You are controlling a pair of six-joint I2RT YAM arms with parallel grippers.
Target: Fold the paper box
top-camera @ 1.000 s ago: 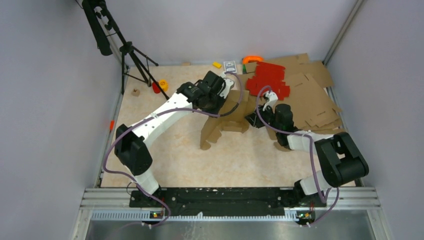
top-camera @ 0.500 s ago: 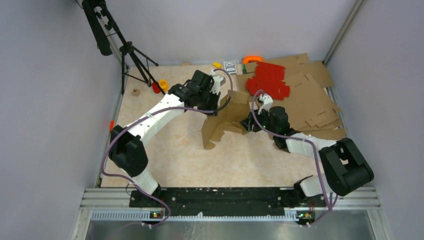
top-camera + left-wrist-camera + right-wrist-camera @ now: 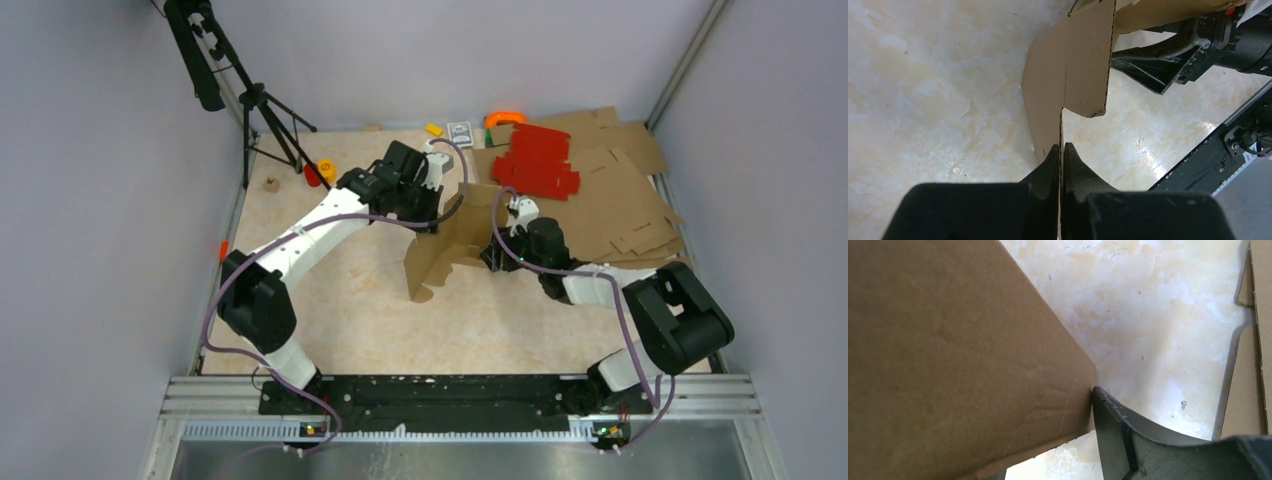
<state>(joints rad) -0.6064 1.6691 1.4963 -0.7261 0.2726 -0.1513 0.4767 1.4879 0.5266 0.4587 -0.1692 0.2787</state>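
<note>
Left gripper (image 3: 1061, 150): fingers pressed together on a thin edge of the paper box (image 3: 1068, 75), with the corrugated edge running straight up from between the tips. The clamp was firm and no gap showed between the fingers and the card.

In the overhead view the left gripper (image 3: 432, 205) sat at the left, upper edge of the paper box (image 3: 450, 240). The box stood partly raised on the table (image 3: 340, 300), near its middle. One panel sloped down toward the near left, and a flap touched the surface there.

Right gripper (image 3: 496, 252): low, at the box's right side. In the wrist view one dark finger (image 3: 1118, 430) lay with its tip against the corner of a brown panel (image 3: 948, 365). The other finger was hidden behind the card. The jaws stood apart and were not clamped on the sheet.

Beyond the right arm, red cardboard sheets (image 3: 540, 160) lay on larger flat brown cardboard sheets (image 3: 620, 200) at the table's far right.
</note>
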